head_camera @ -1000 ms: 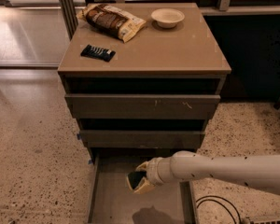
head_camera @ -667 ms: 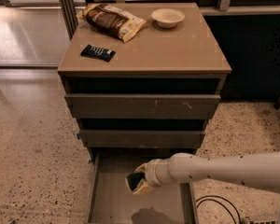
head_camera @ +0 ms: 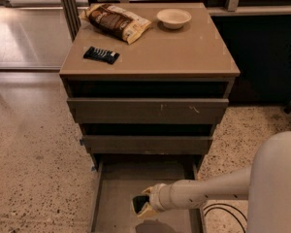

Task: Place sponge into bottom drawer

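so the two-finger gripper (head_camera: 144, 207) on the white arm (head_camera: 203, 194) is down low over the pulled-out grey-brown bottom drawer (head_camera: 123, 181), and it's clamped on the small pale yellow foam sponge (head_camera: 139, 202) with a dark top. the sponge sits right at the tip of the gripper, sticking out to the left of it, tilted a bit. there's a shadow on the drawer floor just under it, so it looks held clear of the floor, roughly mid-width of the tray. honestly the fingers are hard to pick out one by one, they blend into the pale foam, and only the sponge's dark face and a yellow edge really show. the arm comes in from the right and covers the drawer's right wall, and the big white rounded part of the robot is cut off by the right and bottom edges. the front end of the drawer is cut off at the bottom too. a black cable (head_camera: 224, 211) lies on the speckled floor right of the drawer, partly behind the arm. up on the tan cabinet top (head_camera: 184, 52) there's a flat black-wrapped bar (head_camera: 101, 55), a crinkly brown-and-cream snack bag (head_camera: 115, 21) and a small white bowl (head_camera: 173, 17), well apart from all this; can't read the print on the bar.
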